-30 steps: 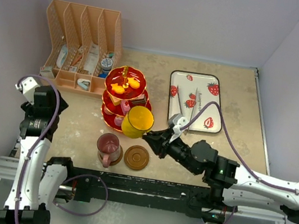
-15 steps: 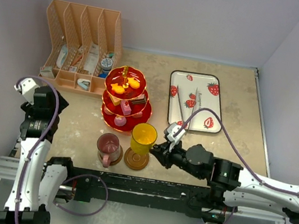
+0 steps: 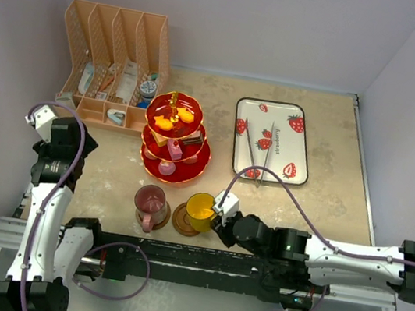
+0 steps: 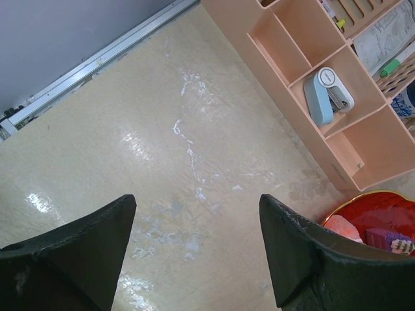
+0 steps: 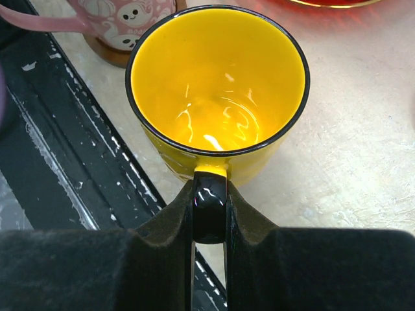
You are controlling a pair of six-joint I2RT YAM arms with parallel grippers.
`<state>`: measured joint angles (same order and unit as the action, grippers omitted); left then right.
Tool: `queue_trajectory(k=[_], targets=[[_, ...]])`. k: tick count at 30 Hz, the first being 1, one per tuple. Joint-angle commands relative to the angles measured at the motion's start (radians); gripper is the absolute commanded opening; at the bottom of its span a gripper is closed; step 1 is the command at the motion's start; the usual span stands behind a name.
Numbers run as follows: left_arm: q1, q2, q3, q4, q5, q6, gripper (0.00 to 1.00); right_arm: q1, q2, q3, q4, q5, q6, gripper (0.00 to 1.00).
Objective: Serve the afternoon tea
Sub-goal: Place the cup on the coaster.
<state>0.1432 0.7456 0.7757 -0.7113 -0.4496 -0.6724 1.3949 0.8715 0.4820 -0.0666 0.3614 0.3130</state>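
From above, the yellow mug (image 3: 200, 210) stands at the near edge of the worktop (image 3: 318, 205), over a brown coaster (image 3: 182, 223) that shows at its left side. Whether it rests on the coaster cannot be told. The right gripper (image 3: 217, 219) meets the mug from the right. Just to the left, the pink mug (image 3: 151, 202) sits on a coaster of its own. Behind both mugs stands the red three-tier stand (image 3: 174, 138), with toy cakes (image 3: 171, 124) on its tiers. To the right of it lies the strawberry-print tray (image 3: 289, 141) with metal tongs (image 3: 259, 152) on it. A peach desk organiser (image 3: 117, 54) fills the far left corner.

In the left wrist view, the left gripper (image 4: 194, 214) hangs over bare worktop with its jaws wide apart and nothing between them. The organiser is at upper right, with a small blue and white item (image 4: 329, 94) in one compartment, and a red tier of the stand shows at lower right.

In the right wrist view, the jaws are clamped on the mug's black handle (image 5: 209, 207), one on each side. The mug is upright and its yellow inside is bare. The pink mug, printed with little ghosts, is at upper left.
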Motion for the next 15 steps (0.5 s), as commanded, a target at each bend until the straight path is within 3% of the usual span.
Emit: queue_trajectory(k=[1, 7, 12, 15], targets=[[-0.002, -0.008, 0.002, 0.042, 0.003, -0.010, 0.75, 0.084, 0.017, 0.007, 0.209, 0.181, 0.048, 0.00], [-0.002, 0.005, 0.003, 0.041, 0.002, -0.010, 0.75, 0.214, 0.092, 0.012, 0.208, 0.458, 0.305, 0.00], [-0.002, 0.003, 0.003, 0.038, -0.003, -0.015, 0.76, 0.324, 0.250, 0.122, 0.038, 0.676, 0.654, 0.00], [-0.002, 0.003, 0.003, 0.038, -0.003, -0.016, 0.76, 0.416, 0.395, 0.249, -0.177, 0.818, 0.958, 0.00]])
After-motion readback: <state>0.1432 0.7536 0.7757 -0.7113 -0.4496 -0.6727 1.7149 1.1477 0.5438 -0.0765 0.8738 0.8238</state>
